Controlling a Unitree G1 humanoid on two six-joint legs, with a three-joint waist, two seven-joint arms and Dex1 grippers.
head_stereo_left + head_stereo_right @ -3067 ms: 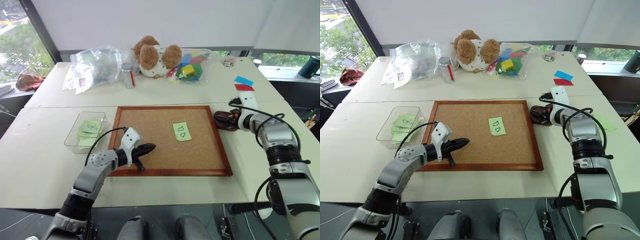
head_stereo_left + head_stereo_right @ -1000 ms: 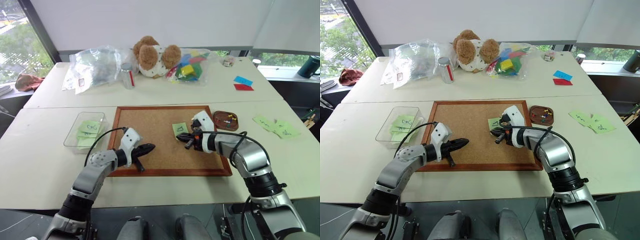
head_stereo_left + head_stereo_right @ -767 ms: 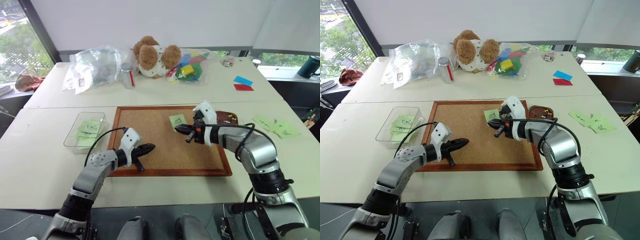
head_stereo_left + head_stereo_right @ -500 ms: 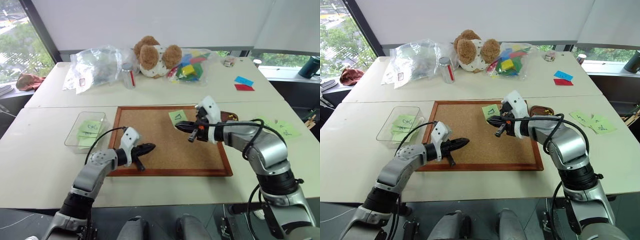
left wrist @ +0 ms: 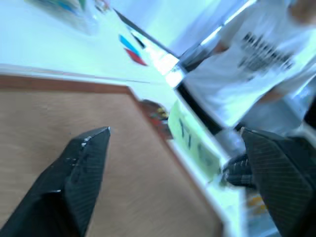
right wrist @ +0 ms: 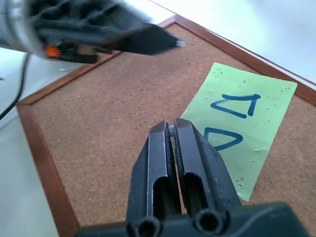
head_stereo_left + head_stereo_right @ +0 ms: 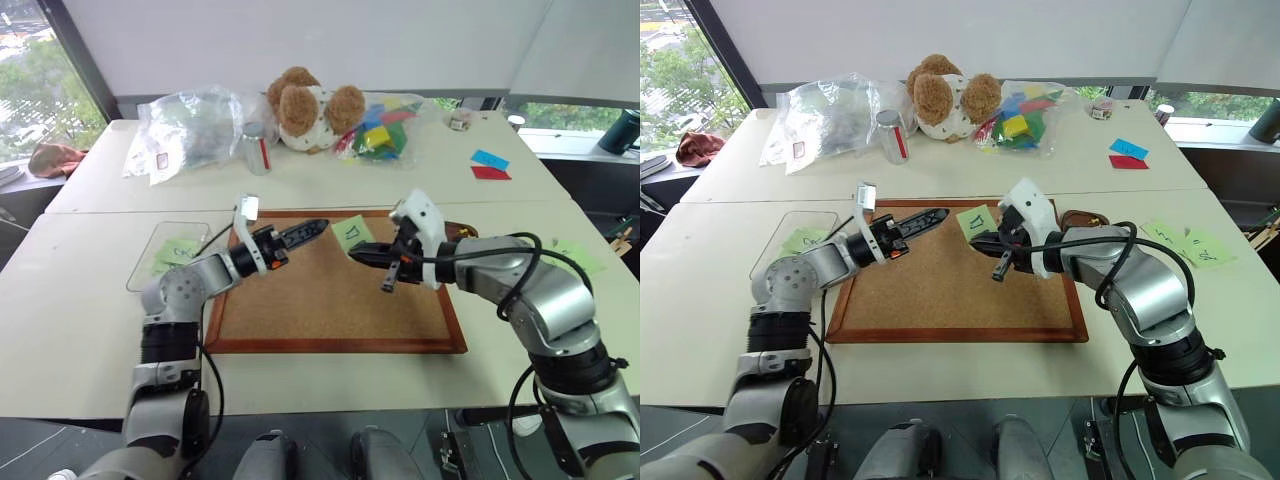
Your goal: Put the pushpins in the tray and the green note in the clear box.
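Evidently on the note step rather than the pushpins. Clenched with the right claw [image 6: 172,127] on a corner of the green note [image 7: 352,233], keeping it lifted above the cork board [image 7: 330,300], off the cork. Released on the other side: left claw [image 5: 175,131] spread wide, aimed at the note from just beside it, not touching. Probably a mid-air handover, given the clear box [image 7: 150,265] on the surface off the board's left edge, well apart from the right arm. Next, by this reading: ease the left fingers around the note's free edge, pinch, only then let go with the right, then carry to the box. As for the tray [image 7: 1080,217], half hidden behind the right arm; contents impossible to tell.
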